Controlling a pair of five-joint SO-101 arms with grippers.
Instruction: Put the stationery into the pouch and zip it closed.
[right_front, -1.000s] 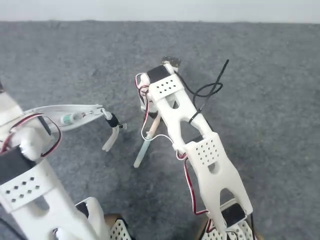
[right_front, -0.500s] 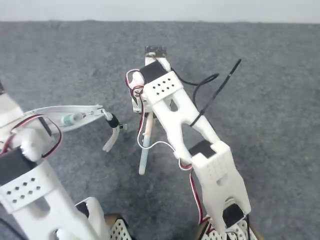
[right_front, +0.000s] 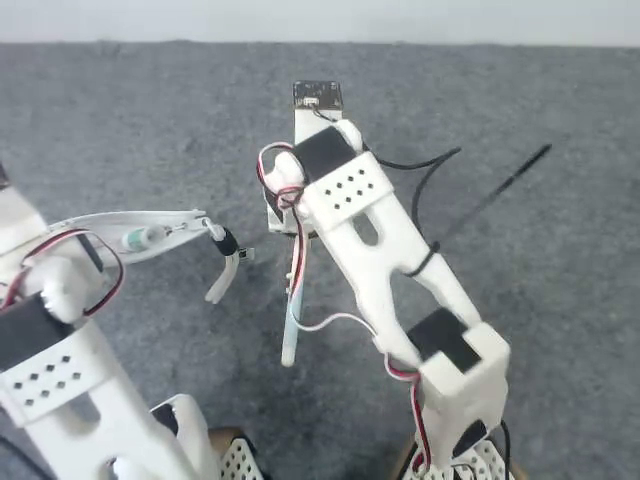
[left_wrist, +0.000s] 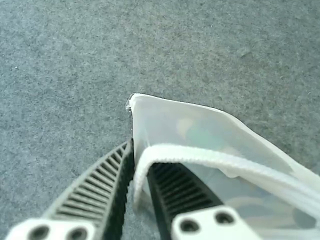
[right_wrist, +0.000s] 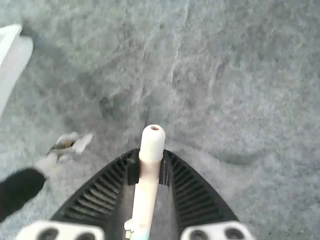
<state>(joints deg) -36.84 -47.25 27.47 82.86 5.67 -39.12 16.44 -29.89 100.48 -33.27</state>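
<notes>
High view is showing the right gripper (right_wrist: 150, 161), jaws closed tight on the pen (right_front: 291, 325), swinging it more upright near the pouch (right_front: 130, 232), whose rim the left gripper (left_wrist: 137, 152) is pinching with closed jaws, readying insertion.

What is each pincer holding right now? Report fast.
Left pincer: shut on the edge of the pouch.
Right pincer: shut on the pen.
</notes>
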